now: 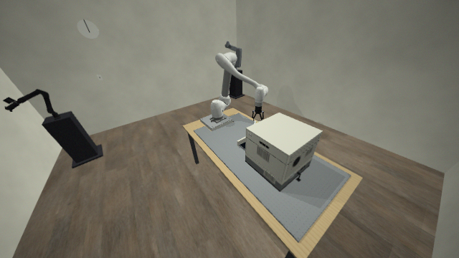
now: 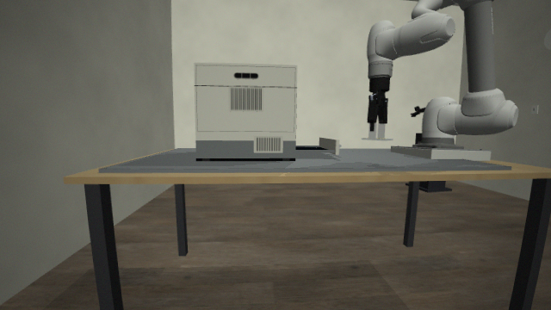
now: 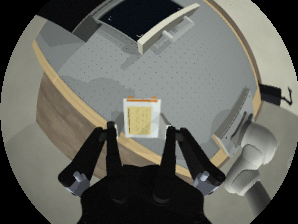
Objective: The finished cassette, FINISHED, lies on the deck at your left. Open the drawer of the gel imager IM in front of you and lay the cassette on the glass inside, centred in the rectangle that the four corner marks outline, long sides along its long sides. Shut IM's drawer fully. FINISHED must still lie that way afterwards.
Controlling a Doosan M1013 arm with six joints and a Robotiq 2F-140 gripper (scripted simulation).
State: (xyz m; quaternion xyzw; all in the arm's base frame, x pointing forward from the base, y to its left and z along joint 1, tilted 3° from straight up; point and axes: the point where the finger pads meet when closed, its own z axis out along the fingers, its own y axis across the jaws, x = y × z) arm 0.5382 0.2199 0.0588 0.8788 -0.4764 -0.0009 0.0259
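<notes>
The gripper (image 3: 139, 137) is clamped across FINISHED (image 3: 141, 116), held clear of the deck (image 3: 100, 90); it looks flat, stiff, probably light; best pinched by its long edges.

wooden table (image 2: 301, 176), grey mat (image 2: 387, 164), imager (image 2: 245, 112)

Gripper (image 2: 377, 129) hangs above the grey deck mat (image 2: 387, 164), clamped on cassette FINISHED (image 3: 143, 116), with open air beneath the cassette. Between it and imager IM (image 2: 245, 112) the pulled-out drawer (image 2: 316, 148) lies low on the deck; its upright front panel (image 2: 329, 145) is the one low barrier on that line. Space over the drawer's dark glass (image 3: 141, 11) is open from above. Arm base plate (image 2: 440, 152) sits close on the other side. IM's tall housing blocks everything beyond the drawer.
</notes>
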